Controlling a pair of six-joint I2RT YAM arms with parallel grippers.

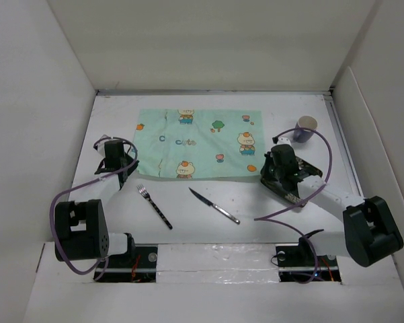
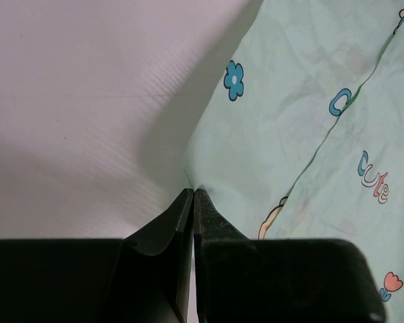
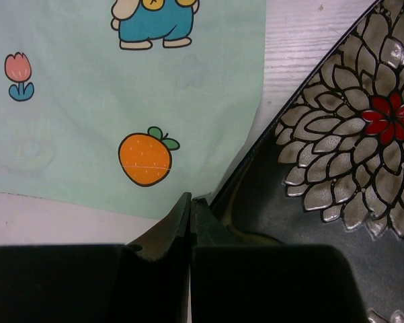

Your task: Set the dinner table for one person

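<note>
The step in hand looks like laying out the mint-green cartoon-printed cloth placemat (image 1: 200, 143), which lies flat toward the far middle of the large matte white dinner table (image 1: 114, 118). The left gripper (image 2: 193, 194) is closed to a hairline and pinches the cloth's left edge, which rises slightly to the fingertips over its own shadow. The right gripper (image 3: 190, 199) is pressed together just as tightly at the cloth's near right corner, where the dark square plate with silvery petals and a red flower (image 3: 363, 134) meets it. Whether it nips cloth or plate rim I cannot tell.

Next, I judge, both should let go, then bring the plate onto the cloth (the dark-handled metal fork (image 1: 154, 206) and slim metal knife (image 1: 214, 205) wait nearer the arms).
</note>
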